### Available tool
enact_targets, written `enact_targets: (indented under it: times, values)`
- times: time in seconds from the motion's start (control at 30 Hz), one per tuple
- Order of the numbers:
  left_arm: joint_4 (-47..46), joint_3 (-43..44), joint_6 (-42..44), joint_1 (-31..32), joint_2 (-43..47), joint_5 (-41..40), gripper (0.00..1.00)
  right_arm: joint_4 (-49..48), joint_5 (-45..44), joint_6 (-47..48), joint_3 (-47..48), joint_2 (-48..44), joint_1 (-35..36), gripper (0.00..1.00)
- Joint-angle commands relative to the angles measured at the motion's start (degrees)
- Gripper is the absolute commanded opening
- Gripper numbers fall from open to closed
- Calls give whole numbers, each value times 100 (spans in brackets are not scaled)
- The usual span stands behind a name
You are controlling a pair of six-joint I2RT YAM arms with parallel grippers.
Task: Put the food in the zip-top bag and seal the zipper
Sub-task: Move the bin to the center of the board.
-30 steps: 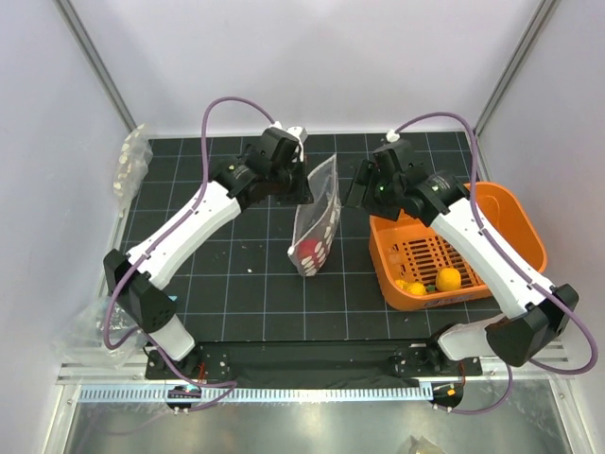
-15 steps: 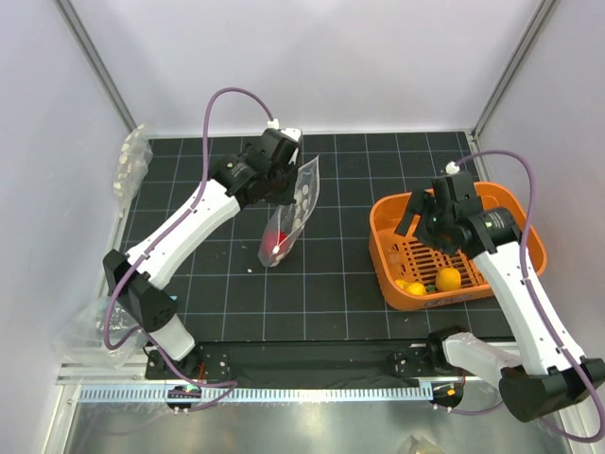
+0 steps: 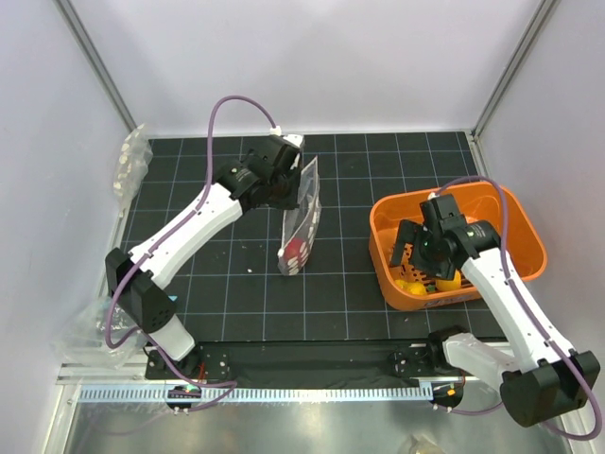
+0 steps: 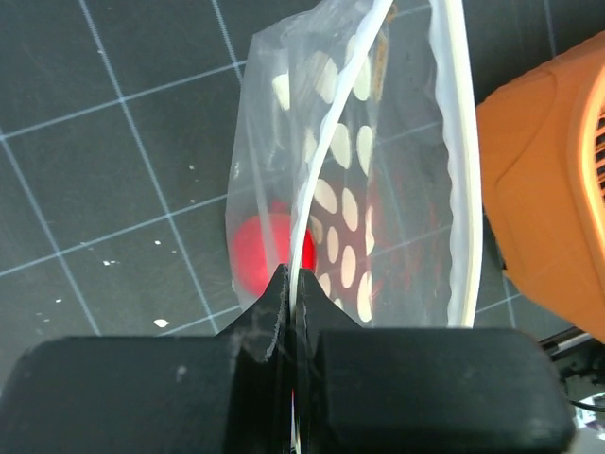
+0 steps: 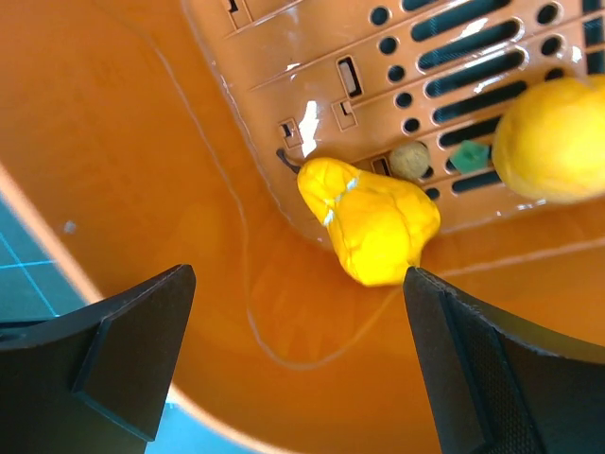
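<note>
The zip-top bag [image 3: 302, 219], clear with white dots, hangs upright from my left gripper [image 3: 288, 180], which is shut on its top edge. In the left wrist view the fingertips [image 4: 284, 288] pinch one zipper strip [image 4: 326, 156] of the bag [image 4: 350, 208]. The other strip curves apart to the right, so the mouth gapes. A red fruit [image 3: 295, 255] lies inside the bag at its bottom and shows in the left wrist view [image 4: 257, 253]. My right gripper [image 3: 423, 257] is open and empty, still high over the orange basket's floor. A yellow fruit [image 5: 373, 222] lies just ahead of my right gripper [image 5: 298, 312], and another [image 5: 553, 137] is at the right edge.
A small beige ball [image 5: 409, 161] and a green bit [image 5: 468, 154] lie on the basket's slotted floor. Bundles of clear plastic sit at the far left [image 3: 128, 161] and near left [image 3: 80, 331]. The basket's wall [image 4: 548, 189] is close to the right of the bag.
My right gripper left the bag's mouth, swung right and went down toward the basket. The bag swung left and back under my left gripper, which kept its hold.
</note>
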State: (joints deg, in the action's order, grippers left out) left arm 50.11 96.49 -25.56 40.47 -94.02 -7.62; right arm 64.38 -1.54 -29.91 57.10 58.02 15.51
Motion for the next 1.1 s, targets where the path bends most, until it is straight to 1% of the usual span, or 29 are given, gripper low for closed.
enact_targets:
  times: [0.0, 0.13, 0.23, 0.37, 0.47, 0.5, 0.57, 0.6, 0.67, 0.7, 0.73, 0.77, 0.83, 0.93, 0.97, 1.07]
  values:
    - [-414, -24, -230, -21, 226, 173, 0, -636, 207, 301, -68, 366, -21, 100]
    - [-441, -7, -396, -21, 305, 217, 0, -751, 180, 267, 143, 991, -30, 100]
    - [-221, 133, -493, -13, 279, 234, 0, -769, 180, 249, 424, 1430, -30, 100]
    - [121, 370, -608, -13, 147, 383, 0, -664, 180, 381, 644, 1738, -30, 99]
    - [551, 773, -739, -13, -11, 340, 0, -462, 320, 267, 505, 1687, -30, 99]
    - [622, 836, -766, -13, -37, 340, 0, -470, 460, 162, 269, 1591, -30, 99]
    - [711, 889, -766, -13, -12, 287, 0, -523, 584, -84, 13, 1345, -22, 99]
    - [711, 872, -740, -13, 50, 235, 0, -636, 759, -129, -258, 1291, -13, 99]
    - [650, 750, -687, -4, 103, 164, 0, -873, 839, -234, -453, 1203, 127, 99]
    - [623, 688, -661, -13, 129, 103, 0, -1092, 831, -243, -498, 1246, 250, 99]
    - [606, 661, -635, -13, 138, 94, 0, -1172, 709, -269, -463, 1343, 634, 99]
    - [623, 678, -626, -13, 121, 94, 0, -1260, 612, -296, -385, 1439, 847, 99]
    - [702, 775, -634, -13, 77, 120, 0, -1436, 497, -331, -34, 1791, 1443, 100]
    - [737, 740, -669, -13, 146, 33, 0, -1674, 357, -437, 301, 1976, 1937, 100]
    - [729, 688, -678, -13, 182, 6, 0, -1726, 356, -445, 319, 1985, 2217, 100]
    - [667, 529, -696, -21, 322, -90, 0, -1754, 191, -463, 232, 1924, 2553, 99]
